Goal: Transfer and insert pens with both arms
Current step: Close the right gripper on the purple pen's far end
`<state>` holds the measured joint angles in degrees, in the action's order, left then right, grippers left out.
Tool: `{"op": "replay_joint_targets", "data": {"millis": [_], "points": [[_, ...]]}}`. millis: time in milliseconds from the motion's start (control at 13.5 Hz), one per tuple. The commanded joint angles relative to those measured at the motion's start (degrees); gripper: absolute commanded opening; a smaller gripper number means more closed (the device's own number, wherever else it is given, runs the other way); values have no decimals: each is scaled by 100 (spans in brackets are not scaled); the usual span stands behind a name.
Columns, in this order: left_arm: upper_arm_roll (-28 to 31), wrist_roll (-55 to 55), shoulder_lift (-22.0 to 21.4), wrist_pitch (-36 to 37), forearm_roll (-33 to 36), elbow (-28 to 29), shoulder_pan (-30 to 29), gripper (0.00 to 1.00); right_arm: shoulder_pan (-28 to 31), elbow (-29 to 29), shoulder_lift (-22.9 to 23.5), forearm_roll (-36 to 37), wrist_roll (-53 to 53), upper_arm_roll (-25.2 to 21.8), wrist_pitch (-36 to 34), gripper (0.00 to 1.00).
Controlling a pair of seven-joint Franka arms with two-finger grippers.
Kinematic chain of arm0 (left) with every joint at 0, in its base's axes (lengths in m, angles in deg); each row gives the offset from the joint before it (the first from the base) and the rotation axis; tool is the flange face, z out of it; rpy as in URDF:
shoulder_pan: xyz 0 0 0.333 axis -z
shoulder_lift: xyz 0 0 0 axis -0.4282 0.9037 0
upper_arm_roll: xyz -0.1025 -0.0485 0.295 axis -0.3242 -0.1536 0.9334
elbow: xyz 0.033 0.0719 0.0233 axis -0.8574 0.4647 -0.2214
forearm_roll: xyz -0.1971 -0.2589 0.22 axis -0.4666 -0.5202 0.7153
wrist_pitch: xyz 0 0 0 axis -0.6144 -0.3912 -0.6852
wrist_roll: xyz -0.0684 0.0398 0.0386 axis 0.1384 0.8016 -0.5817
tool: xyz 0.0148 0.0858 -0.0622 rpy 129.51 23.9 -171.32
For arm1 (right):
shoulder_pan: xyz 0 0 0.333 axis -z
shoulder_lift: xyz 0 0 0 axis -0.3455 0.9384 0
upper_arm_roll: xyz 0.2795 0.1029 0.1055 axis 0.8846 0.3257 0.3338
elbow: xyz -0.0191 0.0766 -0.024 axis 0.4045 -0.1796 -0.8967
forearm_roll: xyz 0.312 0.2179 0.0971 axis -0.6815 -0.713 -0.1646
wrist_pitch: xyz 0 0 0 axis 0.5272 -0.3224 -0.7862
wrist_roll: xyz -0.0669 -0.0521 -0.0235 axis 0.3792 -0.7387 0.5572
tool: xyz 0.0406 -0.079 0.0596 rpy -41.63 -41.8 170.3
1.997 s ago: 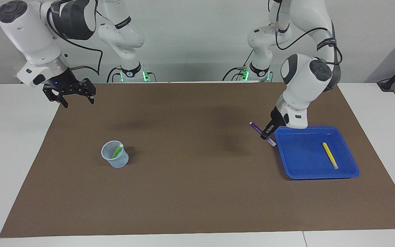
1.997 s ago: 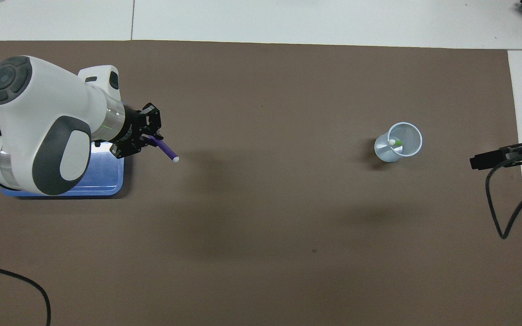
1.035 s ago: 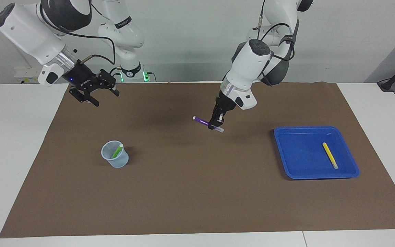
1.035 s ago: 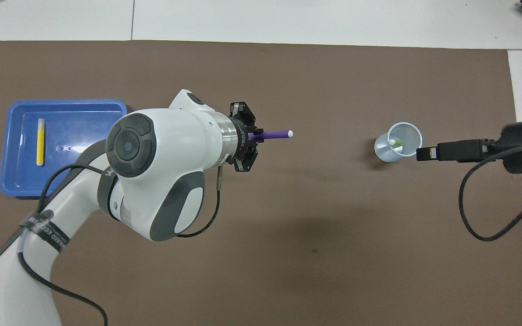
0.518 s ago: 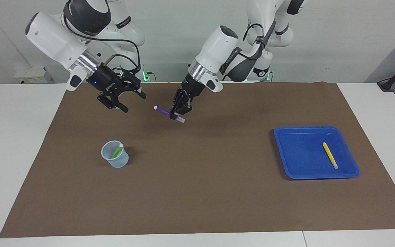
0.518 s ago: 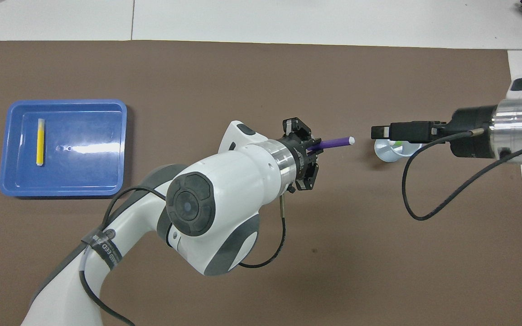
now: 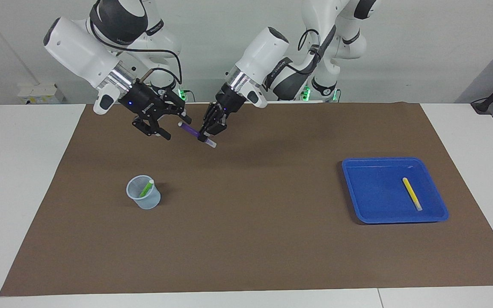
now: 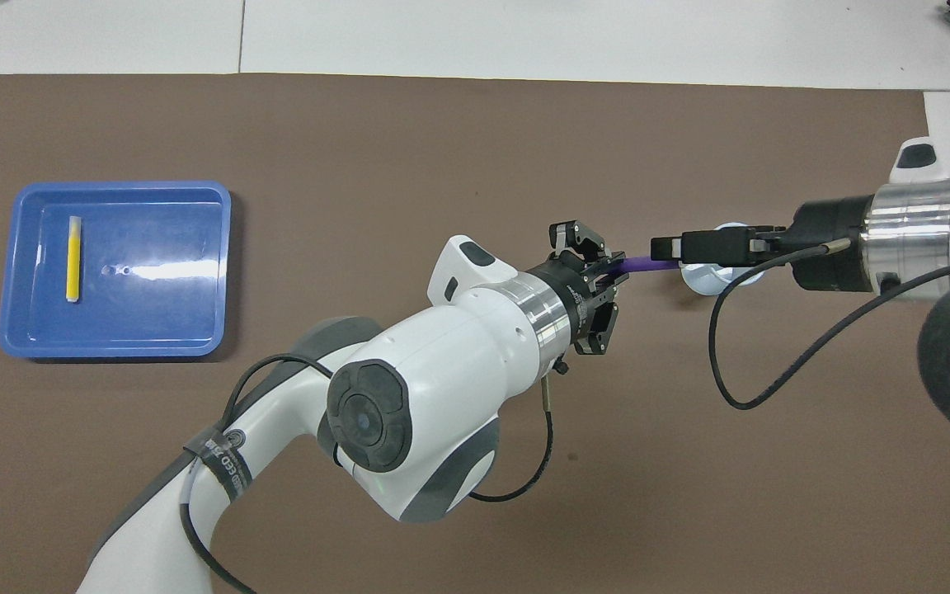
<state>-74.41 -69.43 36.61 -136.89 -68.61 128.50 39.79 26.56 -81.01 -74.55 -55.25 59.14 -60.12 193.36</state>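
- While pinching purple pen (image 7: 191,130) with left gripper (image 7: 208,133) over middle of brown mat (image 7: 272,256), hold tilt and position steady.
- Close right gripper (image 7: 176,128), spread around pale tip, squarely before releasing.

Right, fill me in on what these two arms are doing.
A handover in the air. The left gripper holds the purple pen and offers its free end to the right gripper, whose fingers are around that end. The green pen stands in the cup; the yellow pen lies in the blue tray.
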Motion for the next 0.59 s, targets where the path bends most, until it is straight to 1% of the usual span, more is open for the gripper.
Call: {"op": "replay_joint_targets", "data": {"millis": [0, 74, 222, 370, 518], "points": [[90, -63, -12, -281, -67, 67, 103, 0, -89, -190, -105, 9, 97, -6, 213, 63], [90, -63, -12, -351, -58, 67, 103, 0, -89, -190, -96, 9, 106, -6, 213, 61], [90, -63, -12, -352, -58, 67, 103, 0, -89, -190, -105, 9, 115, -6, 213, 54], [90, -54, -12, -352, -58, 85, 103, 0, -89, -190, -105, 9, 106, -6, 213, 45], [90, -54, -12, -352, -49, 120, 103, 0, -89, -190, -96, 18, 106, -6, 213, 40]]}}
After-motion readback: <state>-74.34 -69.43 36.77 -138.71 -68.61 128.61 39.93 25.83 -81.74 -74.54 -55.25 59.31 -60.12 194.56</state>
